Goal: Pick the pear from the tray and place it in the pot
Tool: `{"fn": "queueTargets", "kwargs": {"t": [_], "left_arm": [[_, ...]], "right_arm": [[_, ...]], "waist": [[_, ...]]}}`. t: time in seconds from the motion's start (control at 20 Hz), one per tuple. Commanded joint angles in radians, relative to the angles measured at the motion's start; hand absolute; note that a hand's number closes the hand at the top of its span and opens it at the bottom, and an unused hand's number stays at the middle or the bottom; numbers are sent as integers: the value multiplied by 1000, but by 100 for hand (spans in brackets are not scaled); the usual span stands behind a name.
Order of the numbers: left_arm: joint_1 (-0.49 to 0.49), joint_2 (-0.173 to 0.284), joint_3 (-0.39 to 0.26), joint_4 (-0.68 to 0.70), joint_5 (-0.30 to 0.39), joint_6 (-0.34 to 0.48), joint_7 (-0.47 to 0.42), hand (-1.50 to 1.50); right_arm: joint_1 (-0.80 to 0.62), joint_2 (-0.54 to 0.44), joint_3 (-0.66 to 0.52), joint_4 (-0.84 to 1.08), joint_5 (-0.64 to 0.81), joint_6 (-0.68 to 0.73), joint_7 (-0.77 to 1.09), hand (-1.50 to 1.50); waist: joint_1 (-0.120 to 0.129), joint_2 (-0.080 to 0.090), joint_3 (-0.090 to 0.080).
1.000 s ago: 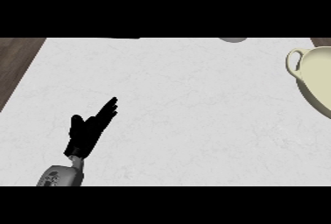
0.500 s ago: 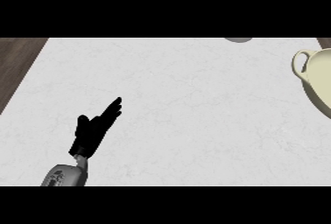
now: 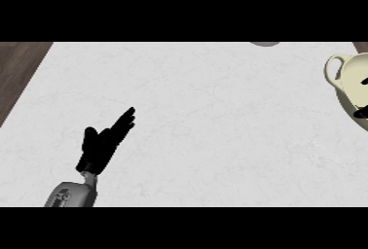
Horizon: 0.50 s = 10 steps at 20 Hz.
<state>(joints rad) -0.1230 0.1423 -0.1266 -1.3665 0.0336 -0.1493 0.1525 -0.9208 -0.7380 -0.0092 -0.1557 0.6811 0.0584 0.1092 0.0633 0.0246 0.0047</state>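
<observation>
At the far left a single strip of dark wood floor [image 3: 16,73] runs beside the one white, faintly veined counter [image 3: 215,121] that fills most of the view.

One grey forearm [image 3: 72,194] comes up from the lower left edge. It ends in the left hand [image 3: 101,146], which is black. Its fingers are straight and held together, pointing up and to the right, with the thumb standing a little apart on the left side. The hand is open and holds nothing. It hovers over bare counter, well apart from everything else.

Further right, at the top edge of the counter, one small grey rounded thing [image 3: 265,43] is cut off by the view, too little of it showing to name.

At the right edge stands one cream-coloured pot [image 3: 343,80], only partly in view. It has a pale rim and one looped handle at its upper left.

Over the pot's opening, two small black shapes touch the right edge and look like parts of the right hand [image 3: 360,114]. Whether it is open or closed cannot be told.

The pear cannot be made out anywhere in this view, so its place and look cannot be told.
</observation>
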Motion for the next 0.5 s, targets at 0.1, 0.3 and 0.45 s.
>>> {"fn": "queueTargets", "kwargs": {"t": [0.1,0.3,0.45], "left_arm": [[-5,17,27,-4,25,-19,-5,0],[3,11,20,-8,-3,14,6,0],[-39,7,39,11,7,17,19,0]], "right_arm": [[-13,59,-186,-57,-175,-213,-127,-150],[-46,7,-340,-86,-318,-269,-193,-150],[-26,10,-417,-94,-379,-380,-221,-150]], "waist": [[-13,-1,3],[-24,-4,3],[-35,-4,0]]}}
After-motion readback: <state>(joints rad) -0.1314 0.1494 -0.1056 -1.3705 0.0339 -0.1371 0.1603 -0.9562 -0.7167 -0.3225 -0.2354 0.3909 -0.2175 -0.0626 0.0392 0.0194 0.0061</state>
